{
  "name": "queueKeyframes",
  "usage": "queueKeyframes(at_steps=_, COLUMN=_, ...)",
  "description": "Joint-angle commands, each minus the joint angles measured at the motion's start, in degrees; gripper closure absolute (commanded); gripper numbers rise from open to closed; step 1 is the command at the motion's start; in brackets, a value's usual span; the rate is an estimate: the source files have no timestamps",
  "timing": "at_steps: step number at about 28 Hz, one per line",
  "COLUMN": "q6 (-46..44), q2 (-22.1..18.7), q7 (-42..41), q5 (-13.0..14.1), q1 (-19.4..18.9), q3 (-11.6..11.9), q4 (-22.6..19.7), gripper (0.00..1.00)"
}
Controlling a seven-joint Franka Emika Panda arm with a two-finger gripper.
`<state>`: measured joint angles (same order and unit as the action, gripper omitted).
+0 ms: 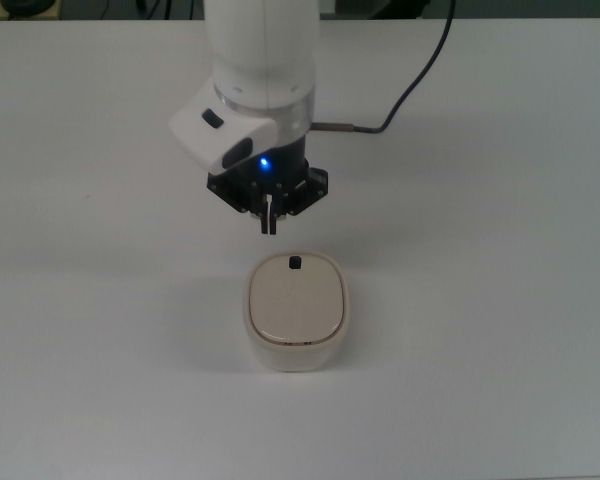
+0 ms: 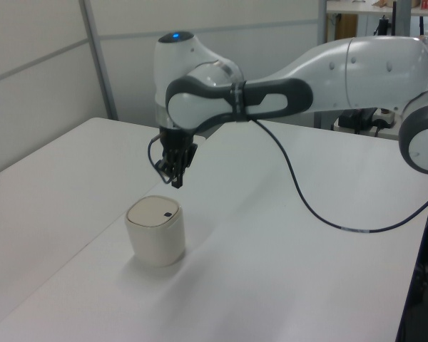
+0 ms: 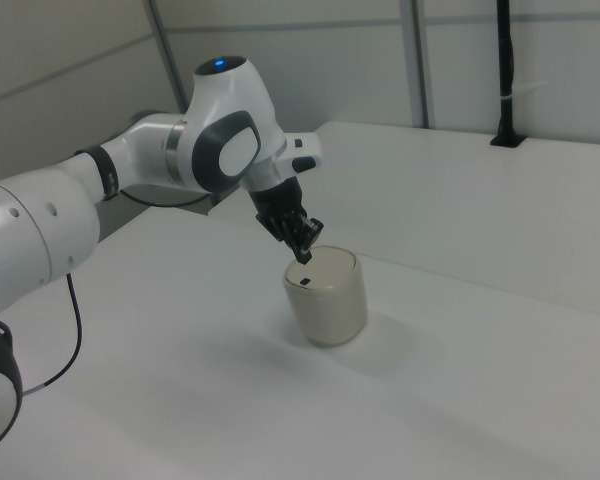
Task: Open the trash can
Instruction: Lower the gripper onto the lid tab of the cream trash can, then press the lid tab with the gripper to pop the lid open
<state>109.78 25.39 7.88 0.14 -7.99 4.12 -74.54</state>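
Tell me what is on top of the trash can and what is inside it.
On the trash can sits its shut lid with a small black button. The gripper hangs just beyond it. The inside is covered.

In the top view the arm [image 1: 260,70] runs out at the upper edge, so its base is unseen, and its cable [image 1: 420,70] leaves there too. In the left view the arm passes off the left view's right edge. The bench [image 1: 500,300] is cut by every frame's left edge. The trash can's [image 1: 296,310] hinge cannot be made out, nor its far wall in the right view.
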Motion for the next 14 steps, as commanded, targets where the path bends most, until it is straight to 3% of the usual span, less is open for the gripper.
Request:
queueKeyframes(at_steps=1, q6=3.1, q2=1.4, q7=1.7, q5=-1.3, q1=-1.6, q3=0.1, q4=-0.6, gripper=1.0)
queueKeyframes(at_steps=5, q6=5.1, q2=2.1, q7=4.2, q5=-3.3, q1=-2.1, q3=0.0, q4=-0.6, gripper=1.0)
queueKeyframes(at_steps=14, q6=6.9, q2=3.4, q7=4.8, q5=-3.7, q1=-2.2, q3=0.0, q4=-0.6, gripper=1.0)
